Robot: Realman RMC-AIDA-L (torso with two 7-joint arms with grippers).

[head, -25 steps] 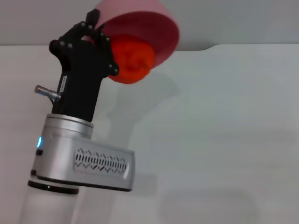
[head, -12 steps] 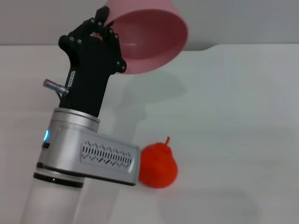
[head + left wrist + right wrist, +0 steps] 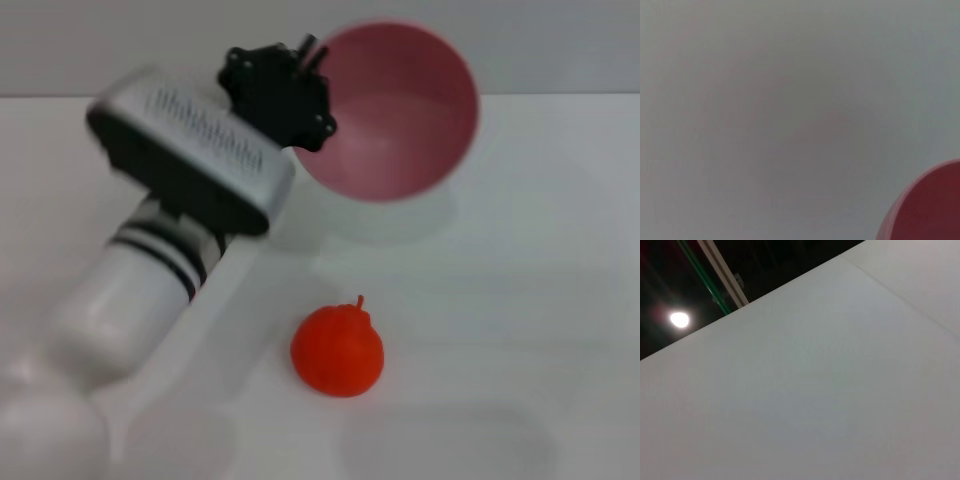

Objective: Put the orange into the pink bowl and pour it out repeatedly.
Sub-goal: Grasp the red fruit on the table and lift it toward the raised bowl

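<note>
The orange (image 3: 338,350) lies on the white table near the front, its small stem pointing up. Above and behind it, the pink bowl (image 3: 400,110) is held up off the table, tilted so that its empty inside faces the head camera. My left gripper (image 3: 305,75) is shut on the bowl's left rim, with the arm reaching in from the lower left. A piece of the bowl's rim (image 3: 925,210) shows in the left wrist view. The right gripper is out of view.
The white table (image 3: 520,300) spreads around the orange, with a grey wall behind its far edge. The right wrist view holds only a white surface (image 3: 830,390) and a dark ceiling with a lamp (image 3: 679,319).
The orange fell out of the tipped bowl a second ago and now rests on the table. My left arm has since swung and rotated, turning the bowl to the right.
</note>
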